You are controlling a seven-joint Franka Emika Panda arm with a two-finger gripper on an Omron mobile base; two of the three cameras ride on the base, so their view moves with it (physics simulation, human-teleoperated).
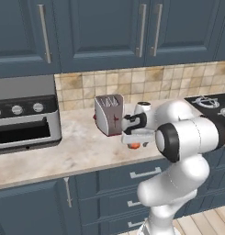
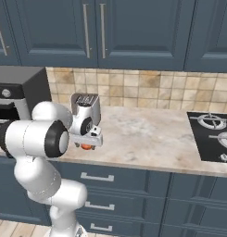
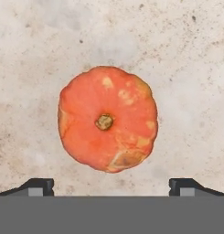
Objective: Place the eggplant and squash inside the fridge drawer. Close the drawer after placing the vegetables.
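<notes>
The squash (image 3: pixel 108 124) is round, orange and bumpy, with a little brown stem spot in its middle. It lies on the pale stone counter (image 3: pixel 186 55), right under the gripper (image 3: pixel 111 185). In the hand view it sits just ahead of the two dark finger tips and in the gap between them. The jaws stand wide open, one tip far out on each side, and they hold nothing. They do not touch the squash.

From the base views, the squash (image 1: pixel 134 146) peeks out as a small orange bit below the hand, near the front edge of the counter. A silver toaster (image 1: pixel 109 114) stands just behind the hand. A toaster oven (image 1: pixel 25 120) sits farther off to the side, and a black stove top (image 2: pixel 212 134) lies well apart on the other side.

So the job looks like it is only starting. The squash is not picked up yet. It must be grabbed and carried to the fridge drawer. The eggplant must go in too, and then the drawer must be pushed shut.
</notes>
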